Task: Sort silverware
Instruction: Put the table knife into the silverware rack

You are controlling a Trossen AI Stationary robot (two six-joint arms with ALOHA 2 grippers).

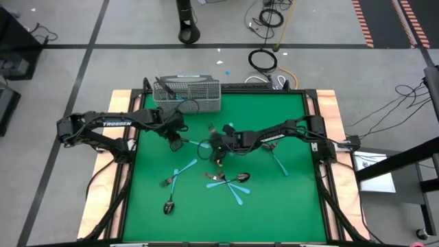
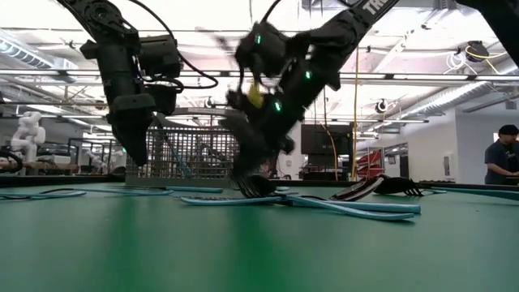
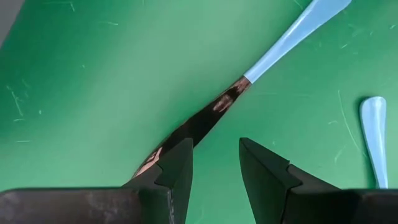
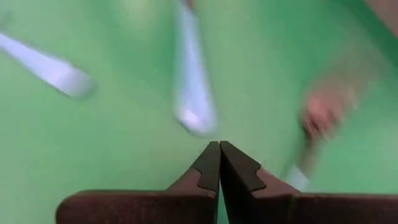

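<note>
Several forks and spoons, dark metal or with light blue handles, lie scattered on the green mat [image 1: 226, 180] [image 2: 324, 203]. My left gripper [image 1: 175, 143] [image 3: 216, 163] is open and points down over one blue-handled piece [image 3: 211, 112]. That piece's dark metal end runs under one finger, and its blue handle [image 3: 292, 34] lies on the mat. My right gripper [image 1: 218, 152] [image 4: 219, 149] is shut. It hangs low over the mat's middle, above blurred blue handles, and nothing shows between its fingers. In the low view it stands just above a dark fork head [image 2: 253, 186]. My left gripper has one finger [image 3: 171, 165] over the dark metal end [image 3: 186, 130] of the blue-handled piece, coming from above. That finger hides the spot, but it is too high to touch. The piece lies flat on the mat.
A grey wire-mesh basket [image 1: 186, 96] [image 2: 195, 154] stands at the mat's far edge. A fork [image 1: 175, 175] and a spoon [image 1: 169, 204] lie near the left front, and another blue-handled piece [image 1: 278, 159] lies to the right. Wooden borders frame the mat. A person stands far off in the room [image 2: 503, 154].
</note>
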